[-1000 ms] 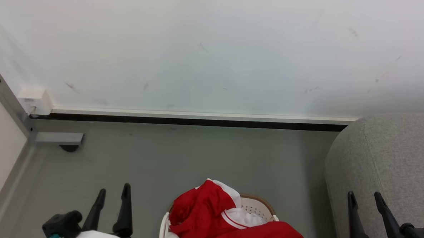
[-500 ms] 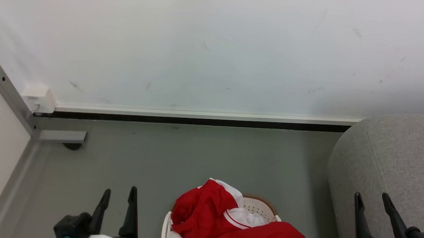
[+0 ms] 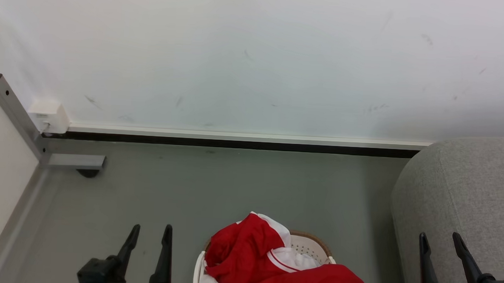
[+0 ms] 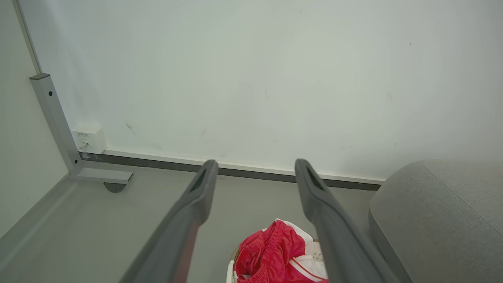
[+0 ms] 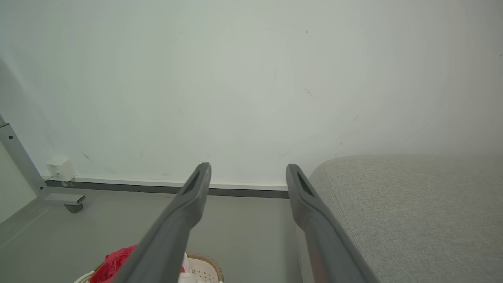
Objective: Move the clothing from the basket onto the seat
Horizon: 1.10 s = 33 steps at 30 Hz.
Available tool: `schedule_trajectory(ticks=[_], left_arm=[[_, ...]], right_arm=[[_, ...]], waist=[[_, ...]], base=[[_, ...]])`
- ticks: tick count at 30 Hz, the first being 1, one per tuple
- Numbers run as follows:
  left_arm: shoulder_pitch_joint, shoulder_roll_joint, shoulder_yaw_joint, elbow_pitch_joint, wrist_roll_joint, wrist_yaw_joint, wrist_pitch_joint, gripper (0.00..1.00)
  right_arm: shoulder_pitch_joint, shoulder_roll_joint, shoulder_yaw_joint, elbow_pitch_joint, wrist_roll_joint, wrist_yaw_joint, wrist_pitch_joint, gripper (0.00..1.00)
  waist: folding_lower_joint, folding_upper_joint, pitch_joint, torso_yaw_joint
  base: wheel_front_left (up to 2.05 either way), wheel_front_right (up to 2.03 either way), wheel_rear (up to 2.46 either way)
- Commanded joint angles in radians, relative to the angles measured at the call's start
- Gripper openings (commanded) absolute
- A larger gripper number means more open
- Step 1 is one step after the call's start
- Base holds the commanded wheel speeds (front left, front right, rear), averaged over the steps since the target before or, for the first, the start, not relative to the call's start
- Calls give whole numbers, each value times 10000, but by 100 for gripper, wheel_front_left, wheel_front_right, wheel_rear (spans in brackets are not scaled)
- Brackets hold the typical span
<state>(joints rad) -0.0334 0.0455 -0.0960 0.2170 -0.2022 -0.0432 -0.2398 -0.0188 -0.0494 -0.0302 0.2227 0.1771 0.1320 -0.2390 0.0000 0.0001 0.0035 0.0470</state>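
**A:** How do the grippers stand?

**B:** Nearest us, the left gripper (image 3: 151,228) and the right gripper (image 3: 439,235) both have their jaws spread wide and hold nothing. The left hangs over the floor (image 3: 233,187) just left of the basket (image 3: 311,241). The right hangs in front of the seat (image 3: 467,189).

**A:** And the clothing (image 3: 263,261)?

**B:** It is all in the basket, heaped above the rim and spilling over the right side. The basket sits on the floor between the two grippers, well short of the floor's far edge at the wall (image 3: 256,52). The seat is near it on the right.

**A:** Which step is this?

**B:** The very start, I'd judge. No grasp has been made, and no garment lies on the part of the seat in view.

**A:** What does the next move need?

**B:** One gripper has to come in over the heap, drop, and close on a thick fold near the top. The left one looks closer. Soft cloth will trail, so it should be lifted clear of the rim before it is carried right to the seat.
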Motion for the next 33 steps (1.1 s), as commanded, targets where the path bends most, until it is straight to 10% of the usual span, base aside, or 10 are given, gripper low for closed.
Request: schedule_trajectory(ticks=[1, 33], left_arm=[[92, 80, -8, -25, 254, 4, -111, 100], [-567, 84, -361, 287, 1128, -365, -252, 100]], right_arm=[[42, -14, 22, 11, -247, -21, -120, 100], [-516, -16, 237, -175, -742, -23, -255, 100]], waist=[[0, -1, 12, 10], [0, -1, 1014, -459]], base=[[0, 0, 0], [0, 0, 0]])
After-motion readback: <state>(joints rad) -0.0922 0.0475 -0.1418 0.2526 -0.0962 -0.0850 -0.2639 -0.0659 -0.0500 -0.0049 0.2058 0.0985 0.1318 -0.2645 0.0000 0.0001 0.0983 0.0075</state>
